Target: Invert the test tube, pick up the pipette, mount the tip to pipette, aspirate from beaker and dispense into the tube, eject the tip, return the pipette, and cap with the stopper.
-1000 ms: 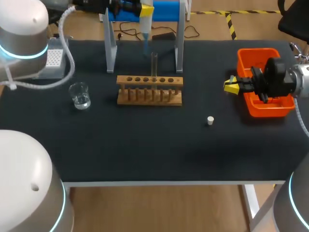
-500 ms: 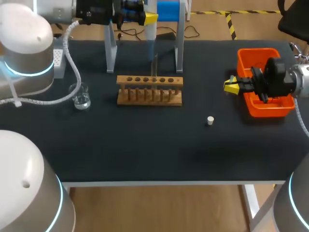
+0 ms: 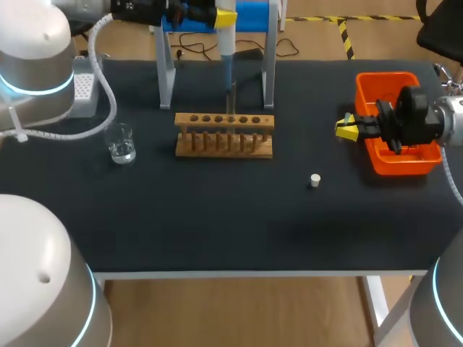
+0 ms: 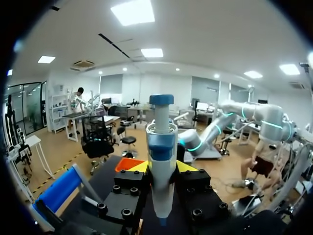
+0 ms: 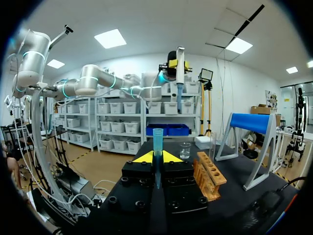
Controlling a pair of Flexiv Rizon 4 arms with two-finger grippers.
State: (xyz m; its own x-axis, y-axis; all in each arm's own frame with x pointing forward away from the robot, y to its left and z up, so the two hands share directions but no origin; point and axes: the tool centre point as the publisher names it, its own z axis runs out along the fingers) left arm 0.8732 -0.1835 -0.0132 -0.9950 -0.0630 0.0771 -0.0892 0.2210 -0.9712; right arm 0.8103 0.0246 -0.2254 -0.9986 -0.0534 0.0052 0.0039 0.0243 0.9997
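Two arms reach level — left tool pinching the pipette above the test tube, right tool pinching a blue tip beside the orange bin

No lettering, number, label or sign can be read on the bench or on anything standing on it. None can be read either on the pipette gripped in the left hand.
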